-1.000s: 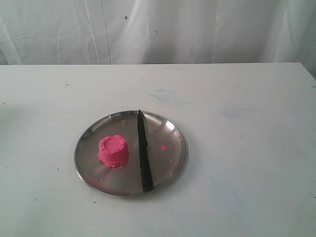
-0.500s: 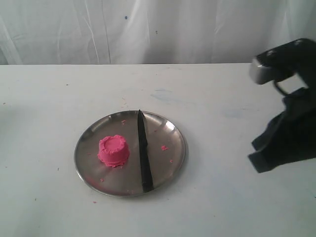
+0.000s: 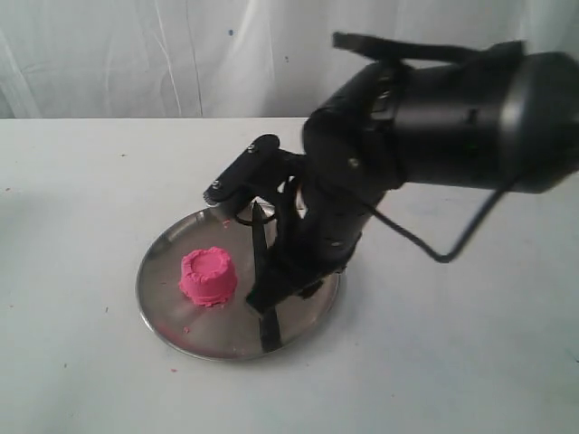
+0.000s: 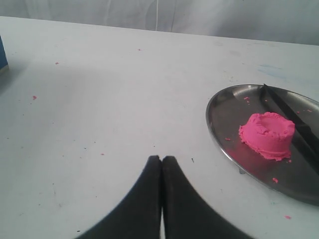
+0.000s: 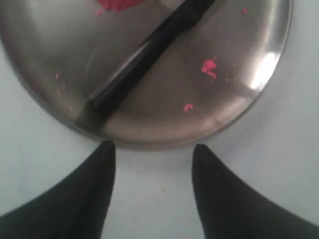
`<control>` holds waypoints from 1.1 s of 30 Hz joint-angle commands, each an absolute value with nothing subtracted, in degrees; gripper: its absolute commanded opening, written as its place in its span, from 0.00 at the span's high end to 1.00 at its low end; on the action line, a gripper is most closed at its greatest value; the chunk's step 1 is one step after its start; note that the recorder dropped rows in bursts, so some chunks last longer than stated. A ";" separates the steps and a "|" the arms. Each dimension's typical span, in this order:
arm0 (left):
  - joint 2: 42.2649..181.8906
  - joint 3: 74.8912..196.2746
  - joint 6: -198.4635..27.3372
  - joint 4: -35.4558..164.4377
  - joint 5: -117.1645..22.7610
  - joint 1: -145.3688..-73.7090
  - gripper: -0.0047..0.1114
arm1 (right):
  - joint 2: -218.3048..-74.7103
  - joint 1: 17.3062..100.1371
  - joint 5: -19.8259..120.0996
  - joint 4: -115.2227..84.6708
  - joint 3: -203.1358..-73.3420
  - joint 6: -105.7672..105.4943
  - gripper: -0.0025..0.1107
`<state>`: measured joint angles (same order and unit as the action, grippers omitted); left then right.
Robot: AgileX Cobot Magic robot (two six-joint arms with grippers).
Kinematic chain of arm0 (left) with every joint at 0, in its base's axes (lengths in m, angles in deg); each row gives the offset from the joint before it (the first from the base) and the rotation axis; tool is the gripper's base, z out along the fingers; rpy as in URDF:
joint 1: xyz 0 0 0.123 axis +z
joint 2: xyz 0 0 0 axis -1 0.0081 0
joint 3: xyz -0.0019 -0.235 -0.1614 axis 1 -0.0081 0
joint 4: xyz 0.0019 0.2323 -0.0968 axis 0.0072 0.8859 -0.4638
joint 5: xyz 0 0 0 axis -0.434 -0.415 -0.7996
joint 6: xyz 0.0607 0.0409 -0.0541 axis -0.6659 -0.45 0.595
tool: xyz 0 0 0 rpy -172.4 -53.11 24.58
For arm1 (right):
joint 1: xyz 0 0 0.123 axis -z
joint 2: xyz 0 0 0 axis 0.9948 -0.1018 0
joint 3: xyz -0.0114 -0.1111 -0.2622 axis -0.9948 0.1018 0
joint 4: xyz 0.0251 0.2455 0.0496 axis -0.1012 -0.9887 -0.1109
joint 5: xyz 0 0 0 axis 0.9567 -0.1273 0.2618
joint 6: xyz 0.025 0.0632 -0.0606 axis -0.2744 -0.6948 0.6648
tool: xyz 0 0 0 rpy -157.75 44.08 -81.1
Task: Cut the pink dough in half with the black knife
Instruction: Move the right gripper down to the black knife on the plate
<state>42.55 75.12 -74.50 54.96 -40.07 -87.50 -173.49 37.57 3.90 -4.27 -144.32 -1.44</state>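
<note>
On the white worktop [image 3: 452,362], a little left of its middle and nearer the front edge than the back, a round steel plate [image 3: 158,298] is set out with both task items on it. Off the plate's left rim, the left gripper [image 4: 161,162] is held idle above bare table, its fingers pressed together with nothing between them. The pink dough [image 3: 208,276] is seated whole and uncut on the plate's left half, well apart from that gripper. Just beside the dough, the black knife [image 3: 269,330] is laid across the plate from back to front, presumably so it can be taken first. The right gripper [image 5: 153,149] is held above the plate's rim with its fingers spread wide and empty, the knife lying just ahead of them, untouched.
</note>
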 commanded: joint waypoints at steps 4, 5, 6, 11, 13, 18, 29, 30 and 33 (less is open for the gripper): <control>42.26 74.89 -74.55 54.78 -40.25 -87.65 0.96 | -185.81 37.20 6.42 -2.07 -152.36 -10.33 0.52; 42.26 74.89 -74.55 54.78 -40.25 -87.65 0.96 | -186.85 37.20 6.42 -2.07 -153.22 -10.33 0.52; 42.26 74.89 -74.55 54.78 -40.25 -87.65 0.96 | -188.06 37.20 6.42 -1.81 -154.00 -10.33 0.52; 42.26 74.89 -74.55 54.78 -40.25 -87.65 0.96 | -192.18 37.32 5.40 -1.09 -156.91 -10.62 0.52; 42.26 74.89 -74.55 54.78 -40.25 -87.65 0.96 | -193.12 37.32 5.40 -1.31 -157.99 -11.53 0.52; 42.26 74.89 -74.55 54.78 -40.25 -87.65 0.96 | -194.71 38.25 5.64 -2.84 -158.67 -11.78 0.52; 42.26 74.89 -74.55 54.78 -40.25 -87.65 0.96 | -196.60 39.62 6.39 -7.82 -158.76 -12.54 0.52; 42.26 74.89 -74.55 54.78 -40.25 -87.65 0.96 | -196.96 39.62 6.49 -8.22 -158.76 -12.04 0.52; 42.26 74.89 -74.55 54.78 -40.25 -87.65 0.96 | -197.59 39.62 6.02 -9.71 -158.76 -11.16 0.55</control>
